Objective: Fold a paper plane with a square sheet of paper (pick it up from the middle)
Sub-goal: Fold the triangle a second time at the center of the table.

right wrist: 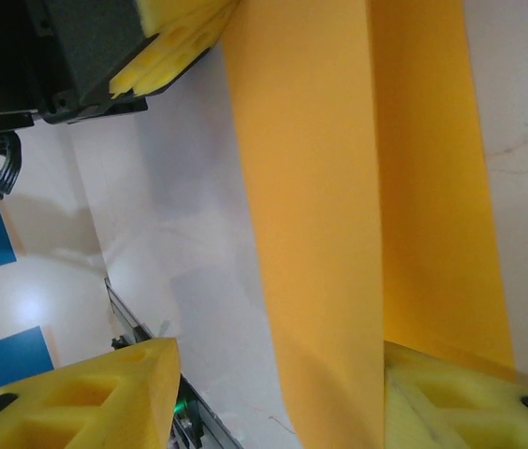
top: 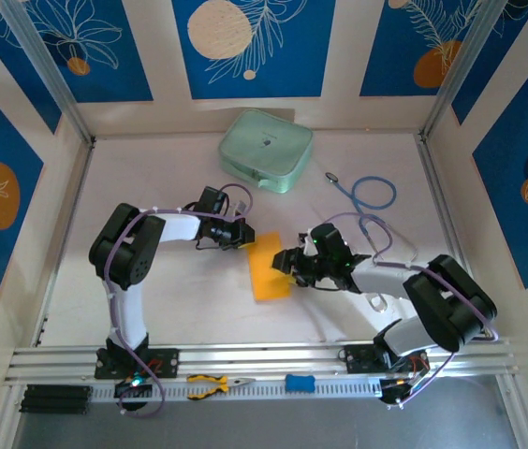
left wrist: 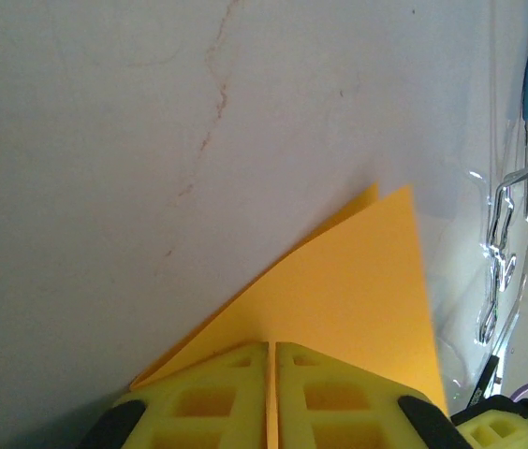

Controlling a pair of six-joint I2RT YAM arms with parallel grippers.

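The sheet of paper (top: pixel 269 269) lies at the middle of the bench (top: pixel 152 168), between the two arms and well short of the green case (top: pixel 266 150). It is already doubled over into a narrow strip. The left wrist view shows two layers ending in a slightly offset point.

Left pincer (top: pixel 243 238): closed, pads pressed together at the far left corner of the strip. The paper runs out from between them, so it appears to be pinched there.

Right pincer (top: pixel 287 263): about half open at the right edge of the strip. In its own wrist view, one finger (right wrist: pixel 95 393) stands clear over bare bench and the other sits at the paper, with a raised flap between them. It grips nothing.

Handling notes:
- The paper is very light and thin. It will slide on the smooth bench unless one corner is pinned.
- It is limp across the flat but stiffer along a crease.
- It creases permanently, so a wrong pinch will likely leave a mark.
- Take hold at an edge or along the fold line, where a layer lifts off the bench. A flat face offers no purchase.
- Close gently. Hard pulling against the pinned corner risks a tear.
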